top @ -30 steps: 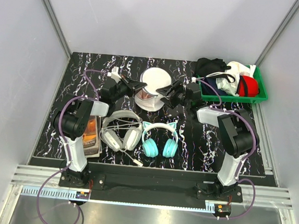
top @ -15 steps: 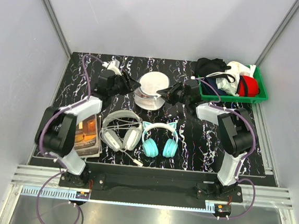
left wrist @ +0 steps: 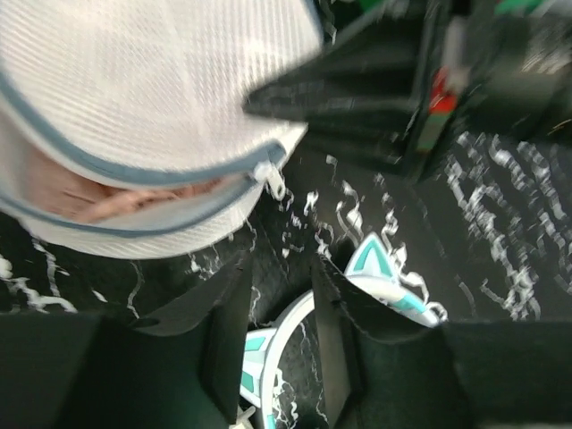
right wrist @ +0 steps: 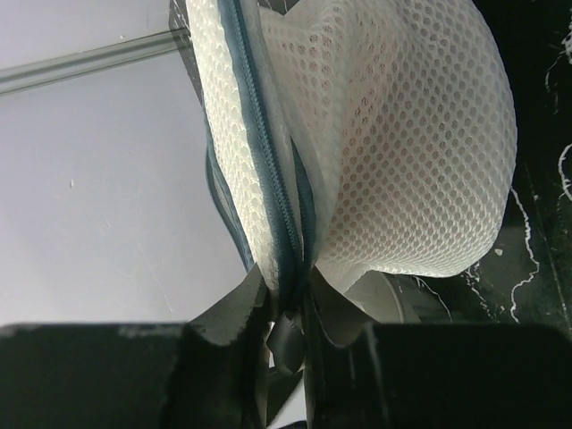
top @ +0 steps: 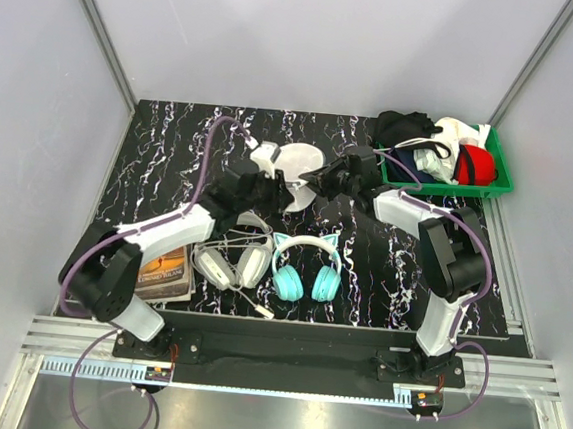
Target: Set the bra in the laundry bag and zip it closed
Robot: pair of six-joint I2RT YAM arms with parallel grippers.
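The laundry bag [top: 297, 161] is a white mesh dome with a grey-blue zipper, tilted up on the black marble table. My right gripper [top: 317, 180] is shut on its zipper rim [right wrist: 268, 179], with a dark fabric tab pinched between the fingers [right wrist: 290, 304]. The zipper is partly undone, and the pale pink bra [left wrist: 98, 201] shows inside through the gap. The small zipper pull [left wrist: 273, 179] hangs at the gap's right end. My left gripper [top: 280, 196] is open and empty just in front of the bag; in its wrist view [left wrist: 281, 268] it sits below the pull.
White-grey headphones [top: 233, 255] and teal cat-ear headphones [top: 307, 267] lie in front of the bag, under the left arm. A book [top: 164, 266] lies at front left. A green bin [top: 498, 183] of clothes stands at back right.
My left arm has swung from the bag's left side round to its front. The right gripper has closed on the rim, and the bag has tilted up and shifted a little back.
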